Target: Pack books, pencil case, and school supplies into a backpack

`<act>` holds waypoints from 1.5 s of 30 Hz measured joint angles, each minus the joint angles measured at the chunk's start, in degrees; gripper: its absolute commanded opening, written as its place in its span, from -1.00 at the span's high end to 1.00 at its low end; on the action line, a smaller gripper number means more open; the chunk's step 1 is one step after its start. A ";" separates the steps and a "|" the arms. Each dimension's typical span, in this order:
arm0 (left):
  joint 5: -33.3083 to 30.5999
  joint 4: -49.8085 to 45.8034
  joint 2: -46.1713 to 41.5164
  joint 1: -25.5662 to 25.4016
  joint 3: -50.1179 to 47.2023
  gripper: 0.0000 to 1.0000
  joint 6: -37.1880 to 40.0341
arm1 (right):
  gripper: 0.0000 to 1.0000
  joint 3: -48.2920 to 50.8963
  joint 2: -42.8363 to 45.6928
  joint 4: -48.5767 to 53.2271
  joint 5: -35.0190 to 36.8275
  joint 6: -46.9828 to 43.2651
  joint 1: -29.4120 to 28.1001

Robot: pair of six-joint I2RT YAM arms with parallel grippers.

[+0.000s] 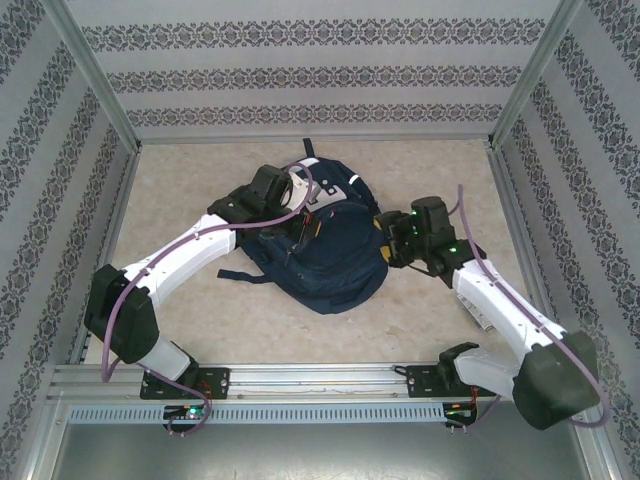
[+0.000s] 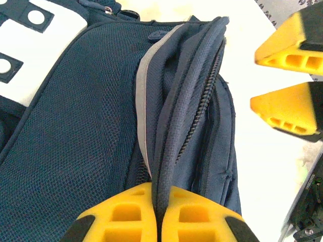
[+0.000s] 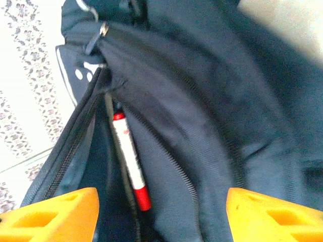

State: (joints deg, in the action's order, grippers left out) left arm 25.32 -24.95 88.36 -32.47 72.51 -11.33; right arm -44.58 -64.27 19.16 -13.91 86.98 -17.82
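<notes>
Marker (image 3: 130, 159) inside backpack (image 3: 212, 101), interior dim, blurred; left gripper (image 2: 159, 214) pinched on backpack seam; right gripper (image 3: 161, 217) wide apart, empty.

From overhead I have the backpack (image 1: 330, 250) lying on the middle of the table (image 1: 200, 170). My left gripper (image 1: 303, 222) sits on it toward its 10 o'clock, pinched around the zipper rim (image 2: 175, 126). My right gripper (image 1: 386, 244) stands just off its 3 o'clock edge, jaws apart. On the right wrist camera the marker pen (image 3: 129, 159) lies inside the opened compartment, running 11 to 5 o'clock.
</notes>
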 measured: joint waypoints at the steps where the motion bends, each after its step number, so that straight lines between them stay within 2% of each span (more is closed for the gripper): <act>1: -0.02 0.37 0.00 0.02 -0.66 1.00 -0.04 | -0.45 -0.02 0.48 1.92 0.68 -2.08 1.64; 3: -0.04 0.96 0.00 0.02 -1.75 1.00 -0.04 | -0.58 -0.04 0.61 5.55 2.71 -6.32 4.90; 7: 0.17 1.60 0.00 0.35 -3.45 1.00 -0.11 | -0.96 -0.02 -2.16 13.25 7.74 -13.09 12.50; 13: 0.70 1.79 0.00 0.72 -3.93 0.97 -0.07 | -0.96 1.07 -4.33 22.88 14.58 -15.43 23.63; 18: 1.25 2.16 0.04 0.72 -5.33 0.97 1.01 | -0.96 3.76 -4.17 26.38 14.60 -15.17 37.29; 22: 1.25 2.12 0.04 0.72 -5.33 0.98 2.45 | -0.97 4.15 -4.28 27.65 12.02 -14.49 44.76; 29: 1.44 1.38 0.02 0.72 -5.38 0.98 5.60 | -0.96 5.64 -9.66 26.86 8.24 -12.68 52.94; 33: 1.49 1.40 -0.74 0.72 -6.29 0.98 6.71 | -0.95 6.91 -12.20 26.05 6.97 -12.13 55.71; 39: 1.44 1.40 -2.40 0.72 -8.24 0.98 7.96 | -0.73 8.31 -13.64 24.46 6.56 -11.80 56.48; 45: 1.44 1.84 -2.60 0.72 -8.98 0.98 8.17 | -0.21 9.46 -12.00 24.96 6.91 -11.89 56.33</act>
State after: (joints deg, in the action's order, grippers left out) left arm 26.76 -23.11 85.76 -31.75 63.53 -3.16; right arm -35.11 -76.27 44.12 -7.01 75.09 38.50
